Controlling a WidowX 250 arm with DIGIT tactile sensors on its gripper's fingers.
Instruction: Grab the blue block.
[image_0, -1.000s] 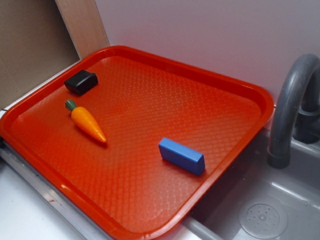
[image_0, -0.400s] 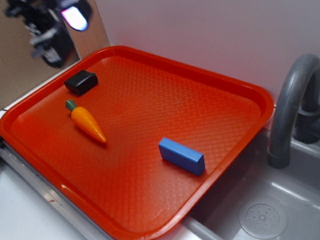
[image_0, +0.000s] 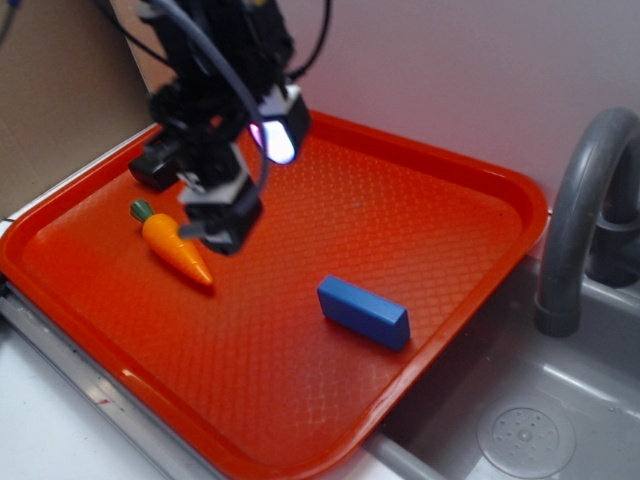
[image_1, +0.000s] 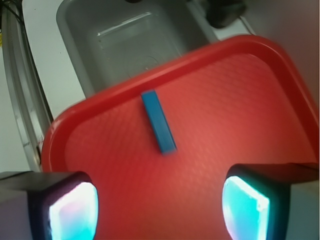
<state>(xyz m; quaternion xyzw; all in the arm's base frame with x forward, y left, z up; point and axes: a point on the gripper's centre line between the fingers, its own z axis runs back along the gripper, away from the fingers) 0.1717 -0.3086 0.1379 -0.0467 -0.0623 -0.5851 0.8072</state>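
The blue block, a matte blue bar, stands on its long narrow side on the red tray near its front right rim. My gripper hangs above the tray's left half, over the carrot's side, well to the left of the block. It is open, with glowing pads set wide apart and nothing between them. In the wrist view the blue block lies ahead of the gripper, lengthwise and a little tilted, on the tray. Bare tray shows between the fingers.
An orange toy carrot lies on the tray's left side, just below the gripper. A black block sits behind it, partly hidden by the arm. A grey sink with a faucet borders the tray on the right.
The arm has come in from the upper left corner and dropped right and down over the tray's left half. Block, carrot and black block have not moved.
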